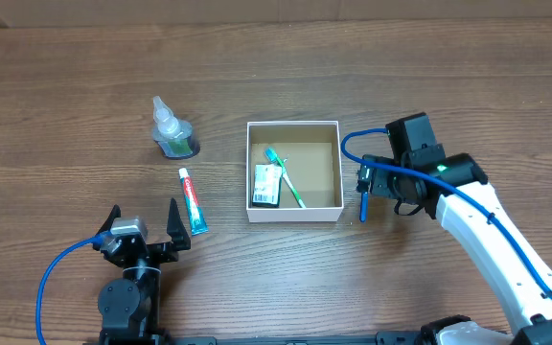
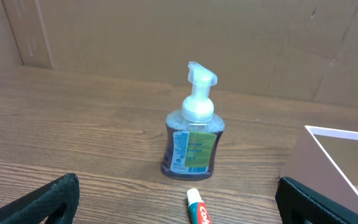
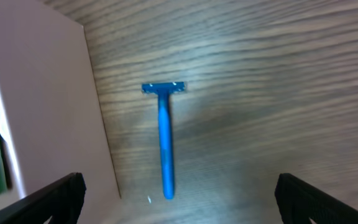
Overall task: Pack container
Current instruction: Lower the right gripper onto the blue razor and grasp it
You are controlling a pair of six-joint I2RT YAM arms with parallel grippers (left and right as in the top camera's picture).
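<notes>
The container (image 1: 293, 213), a white square box with a brown inside, sits mid-table and holds a green toothbrush (image 1: 286, 177) and a dark green packet (image 1: 266, 185). A blue razor (image 1: 362, 204) lies on the table just outside its right wall. My right gripper (image 1: 370, 184) hovers open over the razor (image 3: 165, 140), fingers on either side, next to the box wall (image 3: 42, 93). A toothpaste tube (image 1: 193, 200) lies left of the box. My left gripper (image 1: 142, 225) is open and empty just before the tube's cap end (image 2: 197, 211).
A small clear pump bottle with dark purple liquid (image 1: 171, 129) stands at the back left, beyond the tube; it also shows upright in the left wrist view (image 2: 192, 134). The box's left corner (image 2: 340, 162) shows at the right of that view. The table is brown wood.
</notes>
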